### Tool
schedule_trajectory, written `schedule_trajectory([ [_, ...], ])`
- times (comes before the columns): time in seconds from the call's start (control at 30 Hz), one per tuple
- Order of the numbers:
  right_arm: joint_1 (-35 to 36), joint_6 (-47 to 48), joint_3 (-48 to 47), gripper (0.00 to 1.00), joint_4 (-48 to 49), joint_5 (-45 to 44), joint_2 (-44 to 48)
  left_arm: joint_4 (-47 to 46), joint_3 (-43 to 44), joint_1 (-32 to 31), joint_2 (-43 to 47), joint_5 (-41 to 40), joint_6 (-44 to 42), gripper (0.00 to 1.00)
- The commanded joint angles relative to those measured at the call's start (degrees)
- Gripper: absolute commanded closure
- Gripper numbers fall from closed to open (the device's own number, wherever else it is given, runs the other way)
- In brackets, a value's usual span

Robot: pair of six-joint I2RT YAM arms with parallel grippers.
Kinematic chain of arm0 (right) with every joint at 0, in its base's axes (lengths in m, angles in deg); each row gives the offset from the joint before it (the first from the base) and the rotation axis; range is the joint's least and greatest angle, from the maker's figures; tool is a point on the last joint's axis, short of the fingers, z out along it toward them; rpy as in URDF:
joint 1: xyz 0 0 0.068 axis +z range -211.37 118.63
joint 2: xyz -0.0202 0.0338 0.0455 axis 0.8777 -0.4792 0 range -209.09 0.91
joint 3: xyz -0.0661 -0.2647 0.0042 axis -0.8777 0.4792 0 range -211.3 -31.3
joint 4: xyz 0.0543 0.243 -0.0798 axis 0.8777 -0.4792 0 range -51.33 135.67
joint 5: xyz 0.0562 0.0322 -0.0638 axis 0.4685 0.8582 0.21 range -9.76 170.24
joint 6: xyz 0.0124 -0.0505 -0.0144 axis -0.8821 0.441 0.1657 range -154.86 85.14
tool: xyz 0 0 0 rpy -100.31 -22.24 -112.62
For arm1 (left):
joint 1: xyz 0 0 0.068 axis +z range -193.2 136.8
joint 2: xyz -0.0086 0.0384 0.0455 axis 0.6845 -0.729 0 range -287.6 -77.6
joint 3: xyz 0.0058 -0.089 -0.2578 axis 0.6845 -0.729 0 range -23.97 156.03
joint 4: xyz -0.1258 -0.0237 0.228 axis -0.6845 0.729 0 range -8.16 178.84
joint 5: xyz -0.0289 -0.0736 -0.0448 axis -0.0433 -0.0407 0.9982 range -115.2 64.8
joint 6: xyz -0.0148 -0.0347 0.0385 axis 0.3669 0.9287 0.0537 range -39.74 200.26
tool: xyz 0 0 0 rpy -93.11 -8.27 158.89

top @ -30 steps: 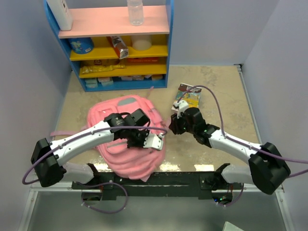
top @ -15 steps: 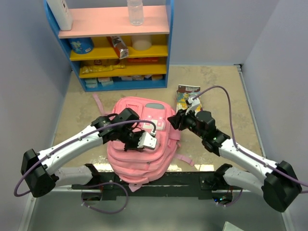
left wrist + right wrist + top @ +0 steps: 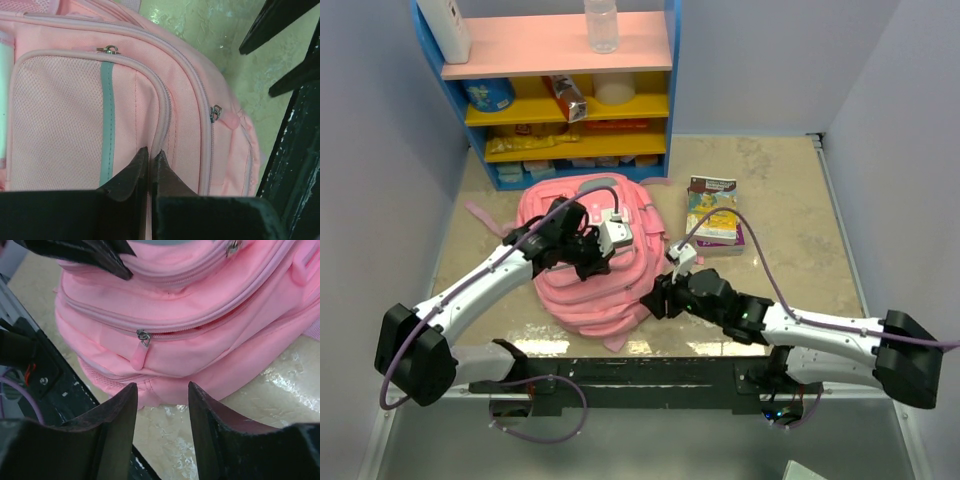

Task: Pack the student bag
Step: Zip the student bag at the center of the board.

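From my station I saw the student bag (image 3: 605, 290) lying flat on the surface (image 3: 790, 200), front side up, left of centre and between the two arms. Its long axis ran from the near edge towards the back, leaning a little to the left at the far end. The top, with its carry handle (image 3: 595, 186), pointed at the blue shelf (image 3: 560, 100), and the rounded bottom pointed back at the arm bases. One pink strap (image 3: 483, 214) trailed off to the left.

The left gripper (image 3: 588, 262) sat on top of the bag, about halfway along it. In the left wrist view the left gripper (image 3: 150, 156) had its fingers pressed together on the student bag (image 3: 65, 115), at the piped edge of the front pocket. That edge ran down between the tips, so I read it as a pinch on the fabric. A grey-green stripe (image 3: 106, 120) crossed the mesh panel just beside them.

The right gripper (image 3: 653, 300) was low at the bag's near right corner. Through the right wrist camera the right gripper (image 3: 161, 387) was spread, with nothing between the fingers. It faced the side of the student bag (image 3: 200, 300), close to it but apart. A metal zip pull (image 3: 143, 337) with a pink tab hung just ahead of the fingers.

A picture book (image 3: 715, 212) lay on the surface to the right of the bag, apart from it.
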Motion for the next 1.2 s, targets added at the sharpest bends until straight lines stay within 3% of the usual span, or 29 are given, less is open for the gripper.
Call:
schedule_trajectory([
  [0.0, 3.95, -3.52, -1.4, 0.51, 4.6, -7.53, -4.76, -3.71, -0.58, -0.38, 1.68, 3.69, 6.79, 1.0],
  [0.27, 5.1, -2.47, -7.82, 0.47, 4.51, -10.62, -11.46, -4.77, -1.37, -0.29, 2.46, 4.48, 8.11, 1.0],
  [0.73, 8.26, -3.79, -8.0, 0.45, 5.83, -12.02, -15.77, -6.01, -0.94, -0.38, 2.91, 4.92, 9.26, 1.0],
  [0.83, 8.87, -3.97, -8.26, 0.5, 5.56, -14.65, -17.18, -5.48, -0.85, -0.38, 3.26, 5.1, 8.82, 1.0],
  [0.93, 9.05, -3.97, -8.18, 0.63, 6.0, -16.5, -17.18, -5.04, -1.03, -0.38, 3.52, 5.1, 8.64, 1.0],
  [0.97, 9.05, -3.88, -8.18, 0.72, 5.92, -16.68, -16.92, -4.95, -1.03, -0.38, 3.61, 5.1, 8.46, 1.0],
  [1.07, 9.14, -3.35, -8.35, 0.87, 4.87, -17.12, -15.16, -4.77, -1.2, -0.38, 3.7, 5.01, 8.02, 1.0],
  [1.17, 9.14, -3.26, -8.27, 0.96, 1.44, -17.82, -12.53, -4.86, -1.55, -0.38, 3.7, 4.75, 7.24, 1.0],
])
